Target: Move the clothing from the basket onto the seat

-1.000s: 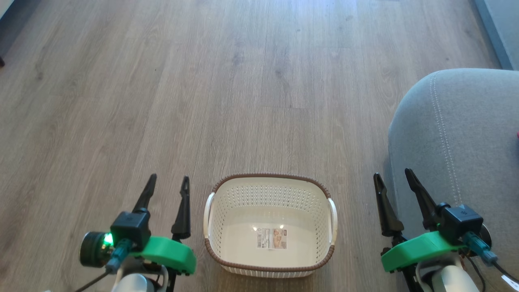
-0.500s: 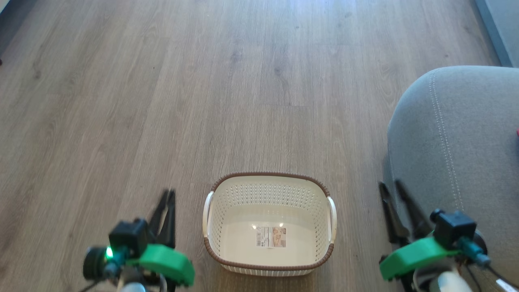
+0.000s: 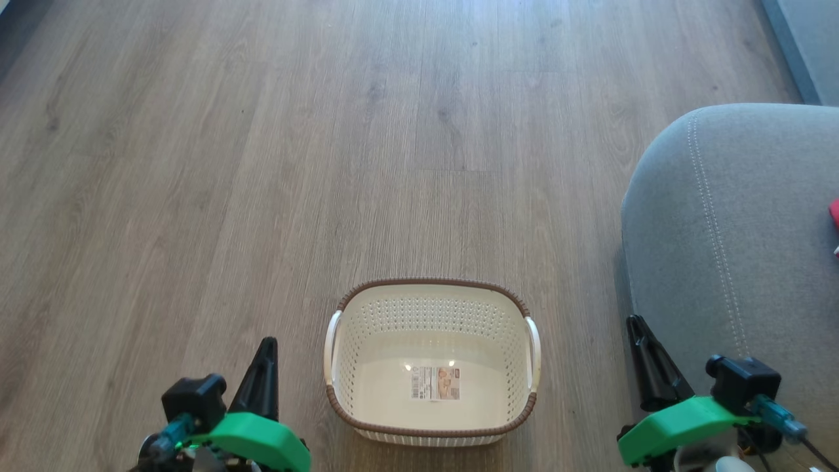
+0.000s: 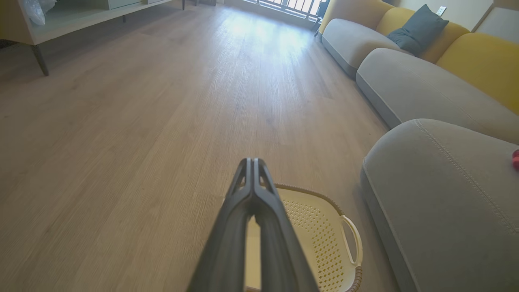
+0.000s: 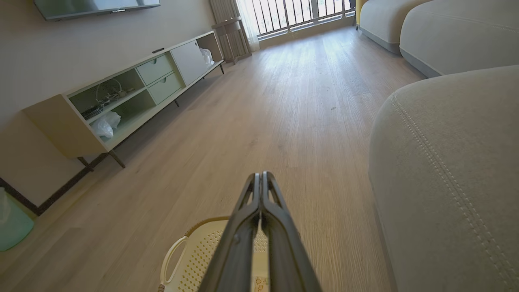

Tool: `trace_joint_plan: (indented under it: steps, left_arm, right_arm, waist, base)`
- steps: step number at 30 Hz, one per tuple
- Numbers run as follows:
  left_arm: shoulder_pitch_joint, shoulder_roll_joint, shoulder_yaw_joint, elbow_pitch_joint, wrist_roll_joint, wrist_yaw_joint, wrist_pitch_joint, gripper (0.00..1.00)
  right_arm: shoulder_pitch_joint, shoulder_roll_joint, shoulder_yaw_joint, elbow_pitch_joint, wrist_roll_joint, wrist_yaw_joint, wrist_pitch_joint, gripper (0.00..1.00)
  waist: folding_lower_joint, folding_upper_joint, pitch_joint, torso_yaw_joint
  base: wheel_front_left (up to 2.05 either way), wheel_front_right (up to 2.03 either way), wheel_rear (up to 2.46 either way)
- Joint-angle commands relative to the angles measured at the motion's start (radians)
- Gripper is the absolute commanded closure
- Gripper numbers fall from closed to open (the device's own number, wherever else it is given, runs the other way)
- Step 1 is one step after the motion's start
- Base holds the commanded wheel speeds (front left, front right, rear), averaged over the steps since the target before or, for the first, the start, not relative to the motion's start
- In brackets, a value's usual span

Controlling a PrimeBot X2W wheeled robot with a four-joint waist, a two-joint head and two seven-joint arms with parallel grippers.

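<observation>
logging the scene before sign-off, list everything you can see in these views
basket: one, cream-white with brown rim, on the floor, no clothing inside
label: one, white, on the basket's bottom
seat: one, grey, right of the basket
clothing: count unclear, red sliver on the seat at the head view's right edge
floor: one, pale brown wood
far sofa sections: two, grey with yellow backs, beyond the seat
cushion: one, dark blue-grey, on the far sofa
cabinet: one, pale, along the wall
left jaws: one pair, dark, shut, left of the basket
right jaws: one pair, dark, shut, between basket and seat
</observation>
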Motion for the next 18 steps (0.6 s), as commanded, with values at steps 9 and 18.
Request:
trace_joint_plan:
  steps: [9,18]
  left_arm:
    - [-0.054,0.007,0.034,-0.025,-0.118,-0.021,0.024,1.00]
    - [-0.063,0.010,0.052,-0.022,-0.222,-0.034,0.047,1.00]
  right_arm:
    - [-0.049,-0.011,-0.014,-0.027,0.121,0.000,0.026,1.00]
    - [-0.059,-0.014,-0.023,-0.024,0.227,0.000,0.049,1.00]
  waist:
    - [0.0000,0.0000,0.000,-0.008]
    - [0.0000,0.0000,0.000,-0.017]
  base:
    - [0.00,0.00,0.00]
    - [0.00,0.00,0.00]
